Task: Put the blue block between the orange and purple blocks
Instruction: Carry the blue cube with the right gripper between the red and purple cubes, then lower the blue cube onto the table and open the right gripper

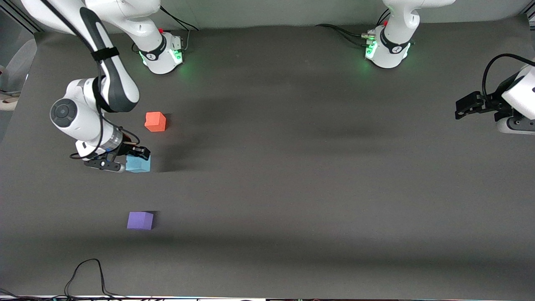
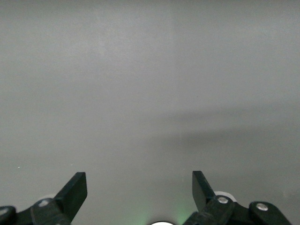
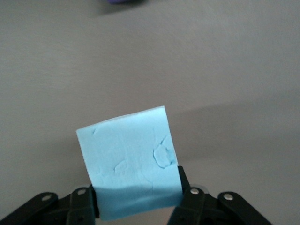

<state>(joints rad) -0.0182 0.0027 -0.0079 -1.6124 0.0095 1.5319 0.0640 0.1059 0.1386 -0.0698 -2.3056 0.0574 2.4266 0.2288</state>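
The blue block (image 1: pixel 138 164) is a light sky-blue cube between the fingers of my right gripper (image 1: pixel 130 161), which is shut on its sides. It sits well above the mat, between the orange block (image 1: pixel 155 121), farther from the front camera, and the purple block (image 1: pixel 140 220), nearer to it. In the right wrist view the blue block (image 3: pixel 129 159) fills the space in my right gripper (image 3: pixel 137 192), and a sliver of the purple block (image 3: pixel 119 1) shows at the frame's edge. My left gripper (image 1: pixel 462 106) waits open and empty at the left arm's end of the table, and it also shows in the left wrist view (image 2: pixel 139 185).
The dark grey mat (image 1: pixel 292 188) covers the table. The right arm's base (image 1: pixel 163 54) and the left arm's base (image 1: pixel 386 50) stand along the table's edge farthest from the front camera. A black cable (image 1: pixel 87 271) loops at the edge nearest the front camera.
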